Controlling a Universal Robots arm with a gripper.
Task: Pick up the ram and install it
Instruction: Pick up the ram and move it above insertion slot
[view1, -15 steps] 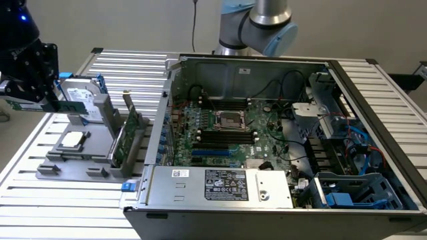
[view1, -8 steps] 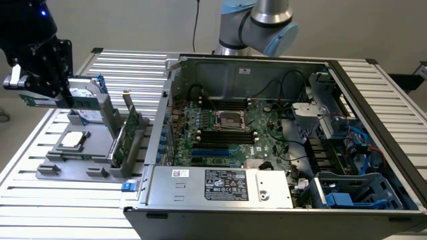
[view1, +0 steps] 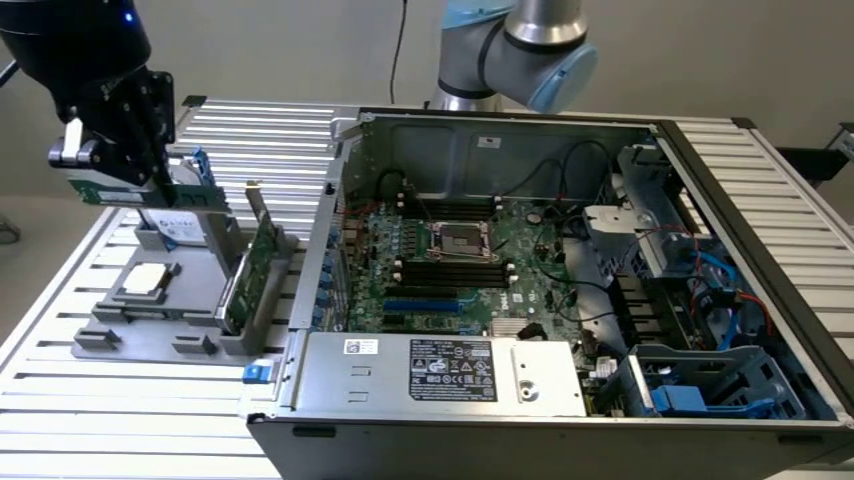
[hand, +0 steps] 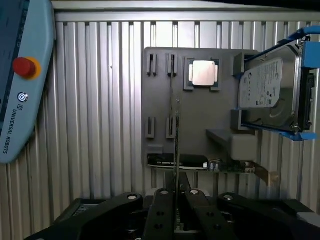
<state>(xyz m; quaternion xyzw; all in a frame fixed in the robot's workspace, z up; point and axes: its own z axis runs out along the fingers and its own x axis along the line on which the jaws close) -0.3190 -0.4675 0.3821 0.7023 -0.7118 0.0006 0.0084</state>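
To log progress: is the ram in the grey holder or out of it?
Out: the ram is clamped in the jaws, held above the grey holder.

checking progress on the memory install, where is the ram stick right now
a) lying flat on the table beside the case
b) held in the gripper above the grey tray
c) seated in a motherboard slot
b, the gripper is closed on the ram stick, holding it above the grey tray, outside the computer case.
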